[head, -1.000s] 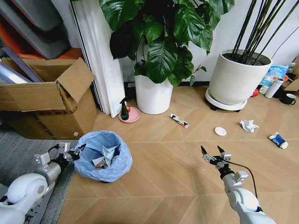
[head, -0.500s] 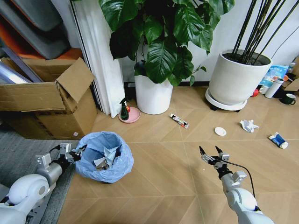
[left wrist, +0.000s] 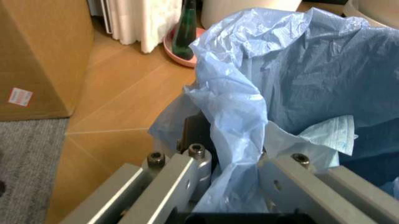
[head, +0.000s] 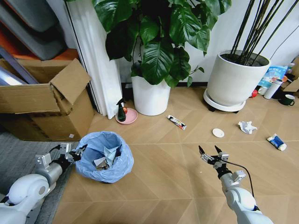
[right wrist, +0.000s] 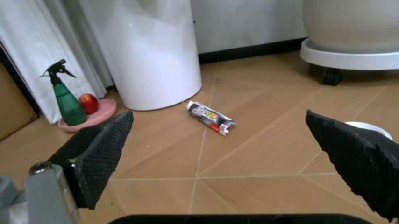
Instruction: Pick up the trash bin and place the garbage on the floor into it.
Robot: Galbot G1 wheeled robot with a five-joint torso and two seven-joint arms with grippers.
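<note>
The trash bin [head: 103, 157] is held up off the floor [head: 159, 182], its rim and blue bag clamped between the left gripper [head: 74, 153] fingers. The right gripper [head: 210, 154] hovers spread wide and empty, with a printed wrapper [head: 177, 122] lying beyond it.

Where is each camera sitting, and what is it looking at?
Head view: up on the robot's head, looking down at the floor, the trash bin and both arms.
Left wrist view: on the left arm, looking past the left gripper, clamped on the bin's bagged rim.
Right wrist view: on the right arm, looking between the open right gripper fingers at a printed wrapper.
Shared: all three show the spray bottle.
</note>
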